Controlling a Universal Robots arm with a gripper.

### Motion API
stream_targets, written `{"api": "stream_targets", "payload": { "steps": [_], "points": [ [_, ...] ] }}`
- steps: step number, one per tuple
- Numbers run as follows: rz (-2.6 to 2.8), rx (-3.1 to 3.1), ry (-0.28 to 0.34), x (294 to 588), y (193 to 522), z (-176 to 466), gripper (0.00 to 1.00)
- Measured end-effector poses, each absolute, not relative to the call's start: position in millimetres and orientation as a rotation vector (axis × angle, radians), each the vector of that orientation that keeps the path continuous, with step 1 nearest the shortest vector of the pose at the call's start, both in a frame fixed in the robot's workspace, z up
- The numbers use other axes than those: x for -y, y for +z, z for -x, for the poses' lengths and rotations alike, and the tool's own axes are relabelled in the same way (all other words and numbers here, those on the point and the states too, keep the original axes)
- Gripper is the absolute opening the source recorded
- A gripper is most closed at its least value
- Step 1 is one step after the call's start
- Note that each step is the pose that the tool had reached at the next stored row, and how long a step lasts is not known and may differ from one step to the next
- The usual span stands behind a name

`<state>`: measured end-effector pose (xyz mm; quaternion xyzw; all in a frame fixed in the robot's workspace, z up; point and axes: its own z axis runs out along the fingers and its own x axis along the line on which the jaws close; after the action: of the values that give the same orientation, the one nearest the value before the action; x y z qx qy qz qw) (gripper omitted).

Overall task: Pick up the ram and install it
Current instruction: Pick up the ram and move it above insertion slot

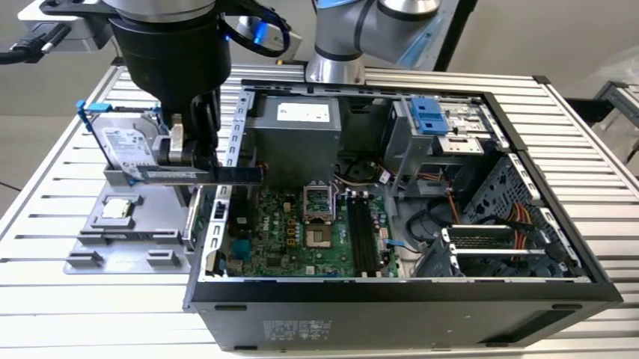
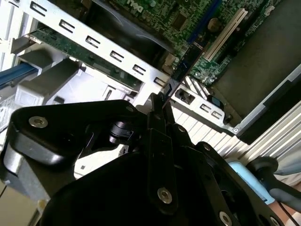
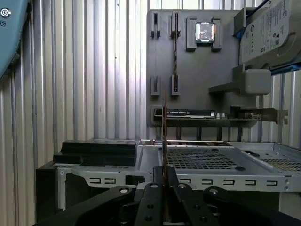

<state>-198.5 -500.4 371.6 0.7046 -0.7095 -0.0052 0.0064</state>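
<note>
Ram [image 1: 239,174] pinched in my end effector [image 1: 200,170], over the case wall [image 1: 238,127].
Long axis level; memory slots [image 1: 361,235] lie toward the exterior view's right.

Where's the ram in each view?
Exterior view: ram horizontal in the end effector, crossing the case's slotted rail.
First wrist view: ram edge-on, sticking out of the end effector, across the rail.
Second wrist view: ram, a dark stick reaching past the rail.
Shared landmark: the slotted rail.

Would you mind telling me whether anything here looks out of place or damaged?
Nothing looks damaged or spilled. The only thing out of place is the ram, pinched in the gripper over the side wall of the computer case, not seated in any slot.
</note>
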Motion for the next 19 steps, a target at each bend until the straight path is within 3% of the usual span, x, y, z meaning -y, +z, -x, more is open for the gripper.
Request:
{"api": "stream_targets", "payload": {
  "steps": [19],
  "points": [
    [-2.205, 2.22, -0.016, 500.4, 371.6, 180.5, 0.0]
  ]
}}
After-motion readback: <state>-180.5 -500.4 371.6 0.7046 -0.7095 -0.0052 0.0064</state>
